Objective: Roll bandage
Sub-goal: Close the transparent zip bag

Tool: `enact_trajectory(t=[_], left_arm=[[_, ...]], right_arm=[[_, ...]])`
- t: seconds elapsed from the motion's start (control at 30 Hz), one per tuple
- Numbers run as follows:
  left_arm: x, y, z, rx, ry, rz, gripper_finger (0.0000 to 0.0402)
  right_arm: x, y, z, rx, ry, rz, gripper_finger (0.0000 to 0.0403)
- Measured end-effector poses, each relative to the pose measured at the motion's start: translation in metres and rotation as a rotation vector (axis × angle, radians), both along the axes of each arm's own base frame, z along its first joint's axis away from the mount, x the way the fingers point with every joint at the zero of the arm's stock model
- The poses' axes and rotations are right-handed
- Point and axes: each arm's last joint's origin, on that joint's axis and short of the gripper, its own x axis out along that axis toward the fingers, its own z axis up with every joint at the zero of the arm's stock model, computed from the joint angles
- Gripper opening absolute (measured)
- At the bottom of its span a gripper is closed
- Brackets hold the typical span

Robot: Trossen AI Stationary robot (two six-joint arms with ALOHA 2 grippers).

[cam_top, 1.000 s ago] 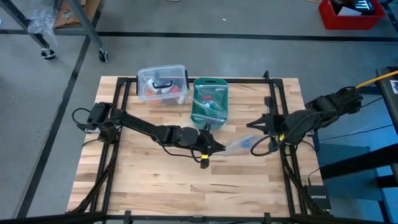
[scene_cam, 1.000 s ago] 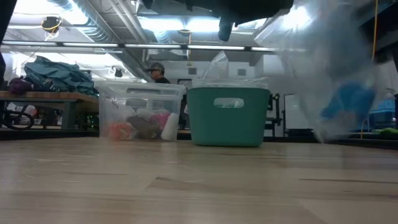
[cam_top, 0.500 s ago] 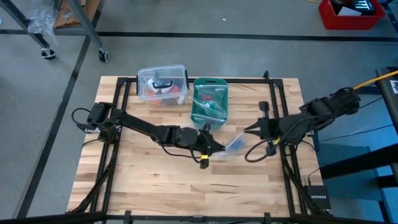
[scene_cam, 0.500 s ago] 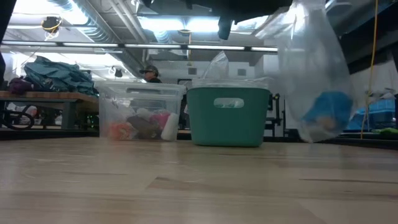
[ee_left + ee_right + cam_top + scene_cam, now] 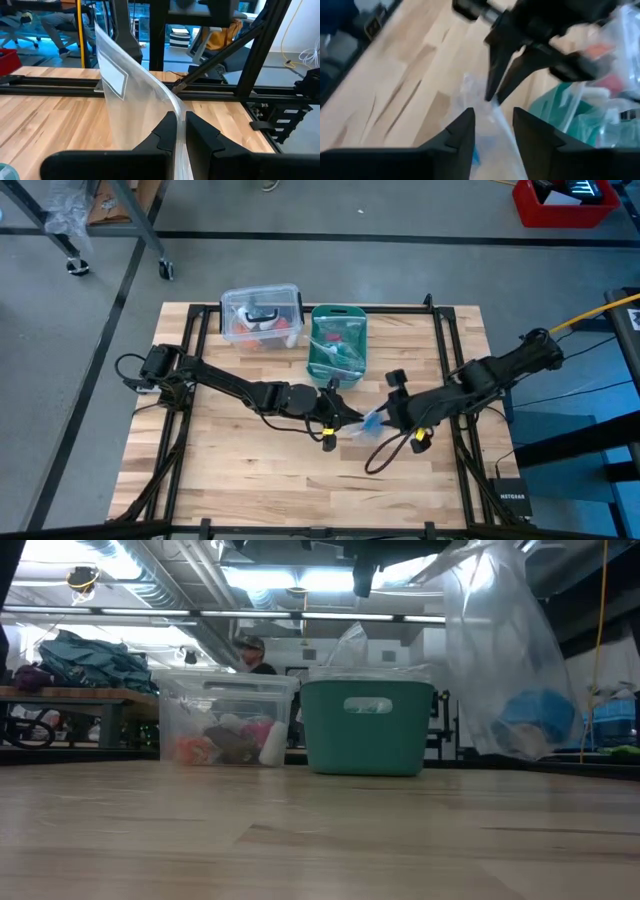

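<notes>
The left pincer [image 5: 348,420] is pinched shut on the top edge of a clear plastic bag [image 5: 505,660]; in the left wrist view its two dark fingers [image 5: 167,132] press together with the film [image 5: 132,95] rising between them. From that grip the bag hangs straight down, clear of the desk [image 5: 240,470], so its long axis runs vertical, mouth at the top and load at the bottom. The bandage [image 5: 538,718] sits as a small bright blue roll low inside the bag, directly below the left pincer's hold and above the wood without touching it.

The right pincer [image 5: 385,418] is just beside the bag on its other side, nose pointing toward the left pincer. In the right wrist view its fingers [image 5: 460,137] stand apart with the bag's film [image 5: 487,112] between them and the left pincer's tips just beyond; I judge it open and holding nothing. It is the arm nearer the free side of the bag, so the coming move likely depends on it reaching the bag's upper edge opposite the left grip, to open the mouth and get at the roll.

The left arm stretches low and long across the desk from its left edge; the right arm reaches in from the right edge, elbow out past the frame. A teal basket [image 5: 338,340] and a clear bin [image 5: 262,315] stand behind, well apart from the bag.
</notes>
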Motion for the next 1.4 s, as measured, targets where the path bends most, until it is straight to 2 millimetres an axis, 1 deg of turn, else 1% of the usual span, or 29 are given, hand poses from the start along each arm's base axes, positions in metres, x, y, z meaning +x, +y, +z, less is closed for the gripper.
enact_trajectory(t=[0.13, 0.23, 0.47, 0.6, 0.73, 0.83, 0.93, 1.03, 1.13, 1.17, 1.4], left_arm=[[-0.001, -0.002, 0.000, 0.000, -0.001, -0.005, 0.0019], [-0.001, -0.004, 0.000, 0.000, -0.001, -0.011, 0.0016], [-0.003, -0.014, 0.001, 0.029, -0.003, -0.043, 0.0019], [-0.005, -0.021, 0.001, 0.069, -0.007, -0.066, 0.0020], [-0.005, -0.022, 0.001, 0.073, -0.008, -0.067, 0.0020], [-0.005, -0.021, 0.001, 0.082, -0.009, -0.065, 0.0021], [-0.005, -0.020, 0.001, 0.099, -0.011, -0.065, 0.0021], [-0.005, -0.020, 0.001, 0.100, -0.010, -0.066, 0.0021], [-0.005, -0.020, 0.001, 0.100, -0.010, -0.066, 0.0021], [-0.005, -0.020, 0.001, 0.100, -0.012, -0.066, 0.0021], [-0.005, -0.021, 0.001, 0.099, -0.011, -0.066, 0.0021]], right_arm=[[0.010, 0.005, -0.014, -0.062, 0.076, 0.027, 0.0156], [0.017, 0.006, -0.021, -0.097, 0.108, 0.040, 0.0162], [0.029, -0.005, -0.029, -0.123, 0.143, -0.007, 0.0163], [0.032, -0.010, -0.029, -0.072, 0.164, 0.001, 0.0163], [0.032, -0.010, -0.030, 0.019, 0.201, 0.054, 0.0158], [0.034, -0.008, -0.032, 0.040, 0.216, 0.074, 0.0144], [0.034, -0.006, -0.033, 0.060, 0.232, 0.091, 0.0117], [0.036, -0.005, -0.035, 0.072, 0.244, 0.101, 0.0075], [0.037, -0.005, -0.036, 0.071, 0.248, 0.101, 0.0021], [0.037, -0.005, -0.036, 0.071, 0.248, 0.101, 0.0012], [0.036, -0.005, -0.037, 0.088, 0.260, 0.072, 0.0006]])
